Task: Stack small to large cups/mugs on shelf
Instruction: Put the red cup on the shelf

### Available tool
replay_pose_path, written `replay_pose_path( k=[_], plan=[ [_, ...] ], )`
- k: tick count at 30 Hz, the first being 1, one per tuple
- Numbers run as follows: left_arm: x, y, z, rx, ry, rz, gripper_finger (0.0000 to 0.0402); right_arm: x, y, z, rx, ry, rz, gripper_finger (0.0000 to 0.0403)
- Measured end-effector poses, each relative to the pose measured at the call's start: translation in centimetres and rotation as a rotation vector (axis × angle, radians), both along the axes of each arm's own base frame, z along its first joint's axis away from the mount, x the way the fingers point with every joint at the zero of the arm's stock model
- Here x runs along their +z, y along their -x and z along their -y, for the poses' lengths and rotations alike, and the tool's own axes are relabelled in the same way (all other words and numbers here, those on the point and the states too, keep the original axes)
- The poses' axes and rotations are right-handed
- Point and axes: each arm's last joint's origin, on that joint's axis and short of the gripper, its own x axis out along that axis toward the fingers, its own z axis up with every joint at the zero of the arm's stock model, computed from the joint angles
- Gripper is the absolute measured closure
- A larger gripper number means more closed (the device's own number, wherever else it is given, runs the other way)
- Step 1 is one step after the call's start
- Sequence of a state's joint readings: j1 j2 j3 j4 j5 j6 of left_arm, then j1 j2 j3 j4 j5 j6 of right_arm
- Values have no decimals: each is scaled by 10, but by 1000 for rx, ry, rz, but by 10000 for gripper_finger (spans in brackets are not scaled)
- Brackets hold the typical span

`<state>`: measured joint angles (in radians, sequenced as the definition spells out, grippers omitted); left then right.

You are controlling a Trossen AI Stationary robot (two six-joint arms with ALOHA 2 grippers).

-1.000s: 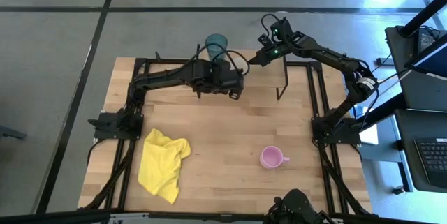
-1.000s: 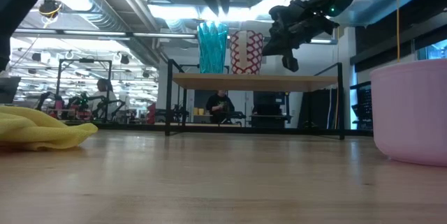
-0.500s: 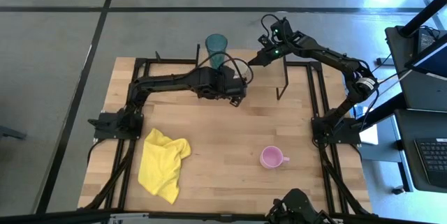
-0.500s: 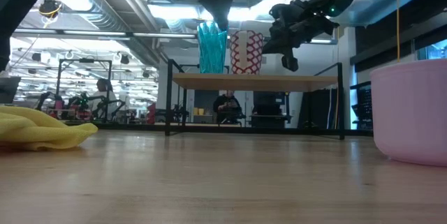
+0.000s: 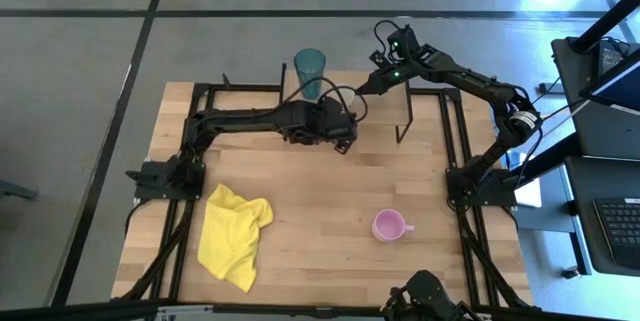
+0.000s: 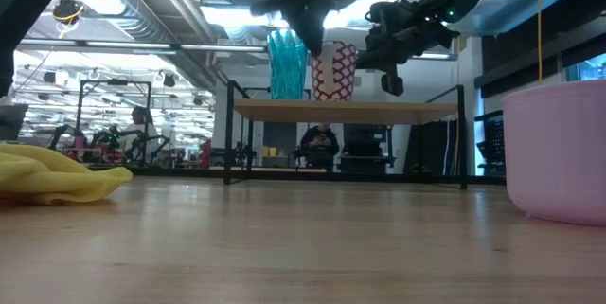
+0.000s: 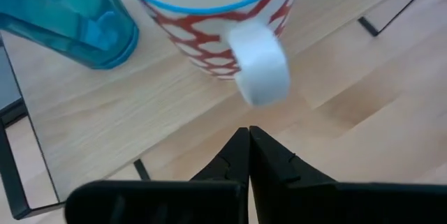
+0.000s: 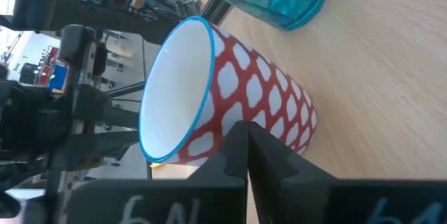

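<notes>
Red-patterned mug, handle in wrist and low views

A teal tumbler, a white mug with red lattice and blue rim, a pink mug, a yellow cloth.

My wooden table carries a crumpled yellow cloth toward my left and a pink mug toward my right, well apart. The black-legged shelf stands at its far edge.
</notes>
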<state>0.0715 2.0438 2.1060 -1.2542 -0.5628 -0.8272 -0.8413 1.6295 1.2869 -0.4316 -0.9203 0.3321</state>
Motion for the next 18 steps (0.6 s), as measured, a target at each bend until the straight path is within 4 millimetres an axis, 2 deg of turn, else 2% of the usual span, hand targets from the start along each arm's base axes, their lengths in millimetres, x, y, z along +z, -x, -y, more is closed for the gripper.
replay_pose_path(
  k=[10, 14, 18],
  plan=[
    [-11, -7, -14, -13, -8, 34, 401, 1, 1, 0, -2, 26, -5, 398],
    [-10, -8, -20, -21, -5, 37, 401, 3, 7, 0, -82, 132, -80, 398],
    [-10, -8, -22, -21, -8, 45, 401, 5, 15, 7, -145, 158, -109, 398]
  ],
)
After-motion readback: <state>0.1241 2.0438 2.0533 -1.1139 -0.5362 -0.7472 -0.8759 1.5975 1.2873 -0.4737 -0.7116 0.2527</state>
